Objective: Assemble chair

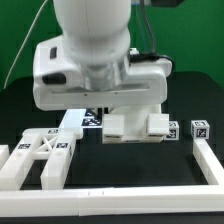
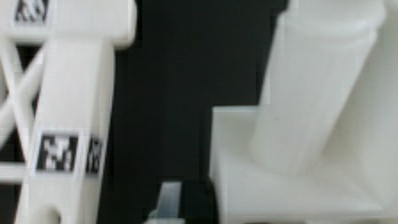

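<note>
Nearest, the front rail [image 1: 110, 203] ran across six o'clock of the exterior view, with bare table [image 1: 125, 170] behind it. The chair [image 1: 60, 142] was in loose parts, save the seat, which had its two legs joined on. Its crossed frame [image 1: 35, 158] lay flat at eight o'clock, and the seat with its legs hung from the gripper at the centre under the arm [image 1: 95, 45]. Two small tagged pieces [image 1: 198, 129] stood at three o'clock, by the side rail [image 1: 205, 160].

The gripper [image 2: 169, 203] was clenched – only a grey sliver of it showed in the wrist view, with the white seat in its hold. It hung low in the dark gap between the frame and a round post [image 2: 311, 90] on a squared base. That base was the seat seen from outside.

The risk, as I judged it, lay in that narrow gap. A sideways move with the fingers down could clip the frame with the held seat and skew either out of place. Opening the fingers there could shove both parts apart. A clenched gripper could also grasp nothing else until it opened – and the arm hid the centre parts from the exterior view, so a nudge might go unnoticed.
</note>
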`<act>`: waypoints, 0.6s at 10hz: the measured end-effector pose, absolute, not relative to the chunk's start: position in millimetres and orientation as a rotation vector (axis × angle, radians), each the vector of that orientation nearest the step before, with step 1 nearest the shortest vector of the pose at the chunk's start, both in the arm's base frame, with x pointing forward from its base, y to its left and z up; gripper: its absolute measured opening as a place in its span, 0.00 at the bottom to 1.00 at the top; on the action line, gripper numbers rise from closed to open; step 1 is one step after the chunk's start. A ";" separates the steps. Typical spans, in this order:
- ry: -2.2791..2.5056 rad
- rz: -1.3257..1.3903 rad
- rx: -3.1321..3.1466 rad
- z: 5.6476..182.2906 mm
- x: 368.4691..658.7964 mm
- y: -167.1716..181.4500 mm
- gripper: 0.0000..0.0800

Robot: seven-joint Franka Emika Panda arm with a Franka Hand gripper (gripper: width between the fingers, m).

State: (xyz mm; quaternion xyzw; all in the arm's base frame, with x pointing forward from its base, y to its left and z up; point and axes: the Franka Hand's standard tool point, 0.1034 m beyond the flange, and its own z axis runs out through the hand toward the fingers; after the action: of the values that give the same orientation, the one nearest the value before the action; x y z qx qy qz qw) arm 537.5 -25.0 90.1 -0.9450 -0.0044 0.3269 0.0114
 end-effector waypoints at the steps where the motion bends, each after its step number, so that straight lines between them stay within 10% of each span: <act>1: -0.009 1.210 -2.876 89.1 536.8 -27.5 0.04; 6: -0.021 1.399 -2.828 69.4 555.9 -34.0 0.04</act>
State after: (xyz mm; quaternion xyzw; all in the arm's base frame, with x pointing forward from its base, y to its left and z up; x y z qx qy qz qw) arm 555.9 -34.0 69.4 -0.8962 -0.0067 0.4435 -0.0069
